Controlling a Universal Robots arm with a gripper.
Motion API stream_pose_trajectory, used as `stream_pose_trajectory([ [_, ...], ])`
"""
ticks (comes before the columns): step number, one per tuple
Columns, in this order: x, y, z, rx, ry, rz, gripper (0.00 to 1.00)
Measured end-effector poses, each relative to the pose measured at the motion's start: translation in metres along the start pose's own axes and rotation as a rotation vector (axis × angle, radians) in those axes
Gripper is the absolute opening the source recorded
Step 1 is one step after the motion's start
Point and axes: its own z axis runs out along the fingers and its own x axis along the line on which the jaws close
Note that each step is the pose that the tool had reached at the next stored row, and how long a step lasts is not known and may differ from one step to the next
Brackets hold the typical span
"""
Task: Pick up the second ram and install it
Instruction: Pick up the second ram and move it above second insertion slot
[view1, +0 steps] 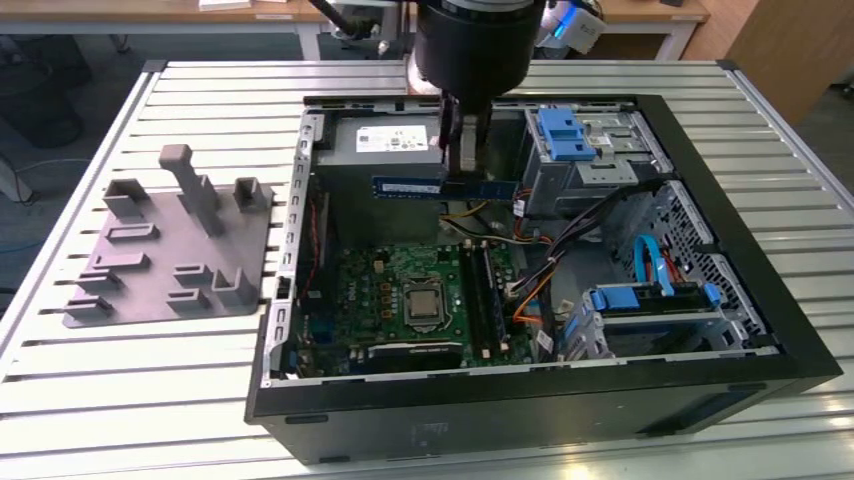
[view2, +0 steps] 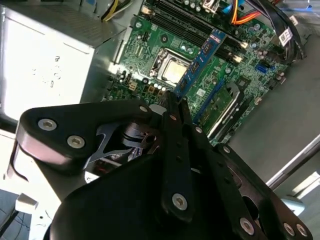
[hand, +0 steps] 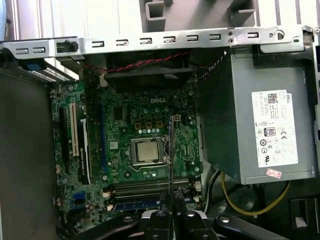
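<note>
Gripper: note that the gripper (view1: 461, 172) is clenched on the second ram (view1: 400, 188) near its mid-length. Both ends project free to either side.
Position: you find the second ram held level above the open case (view1: 534, 400), apart from the motherboard (view1: 360, 290).
Edges: in the first wrist view the second ram (hand: 171, 145) shows edge-on, just beside the silver socket (hand: 146, 151).
Clearance: the power supply (view1: 380, 140) stands near one long face. The drive cage (view1: 587, 150) and cables (view1: 587, 225) lie near the end at the exterior view's right.
Tray: the grey tray (view1: 147, 290) lies outside the case at the exterior view's left, well apart.
</note>
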Motion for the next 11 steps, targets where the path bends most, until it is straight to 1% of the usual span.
stream_pose_trajectory([
  [5, 0.0016, -0.0063, 0.0088, -0.0009, 0.0005, -0.013, 0.14],
  [11, 0.0151, -0.0123, 0.0189, -0.0009, 0.0006, -0.014, 0.14],
])
